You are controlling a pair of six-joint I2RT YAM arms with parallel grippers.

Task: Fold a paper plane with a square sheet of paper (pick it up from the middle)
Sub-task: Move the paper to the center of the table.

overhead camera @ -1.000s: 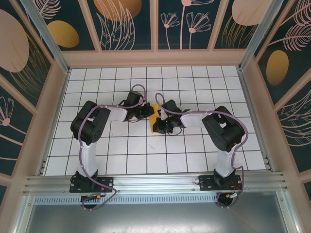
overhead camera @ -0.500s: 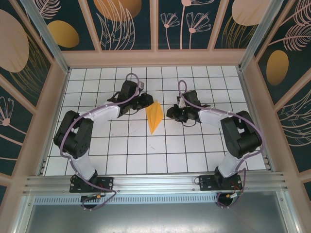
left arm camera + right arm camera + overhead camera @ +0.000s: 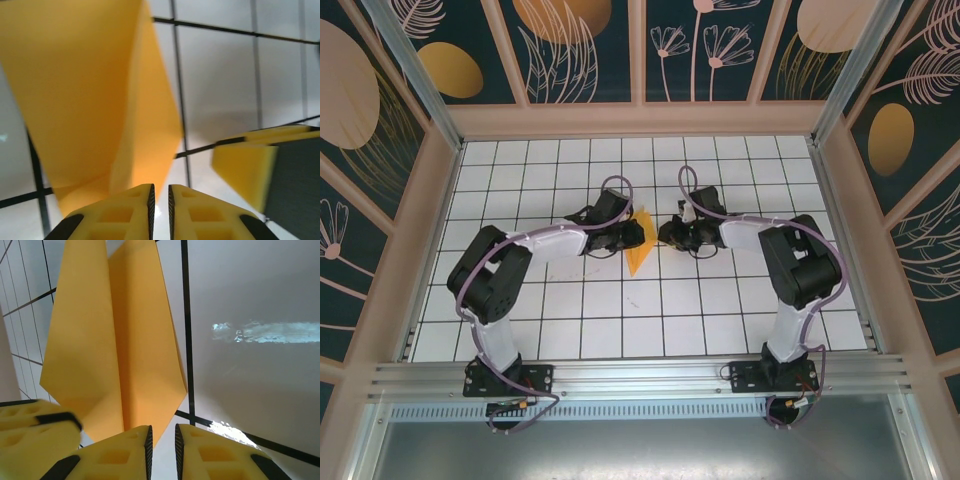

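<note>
The paper plane [image 3: 640, 243] lies flat on the white grid table [image 3: 620, 320] as a slim orange-yellow kite-shaped dart, its point toward the near side. My left gripper [image 3: 633, 236] is low at its left edge, partly over it. My right gripper [image 3: 666, 235] is just off its right edge. In the left wrist view the plane [image 3: 90, 90] lies ahead of my left gripper [image 3: 160, 187], whose jaws stand a thin slit apart with nothing between. In the right wrist view the plane [image 3: 115, 340] lies ahead and left of my right gripper [image 3: 163, 429], jaws likewise nearly together and empty.
Pink frame walls with dark painted panels and orange oval blobs [image 3: 450, 68] ring the table. The right gripper's yellow finger [image 3: 250, 165] shows close by in the left wrist view. Both arms' elbows [image 3: 490, 265] bend outward over the table's sides.
A second ago both grippers were on the paper; they pulled apart leaving the plane flat, and have now come back in to its left and right edges.
</note>
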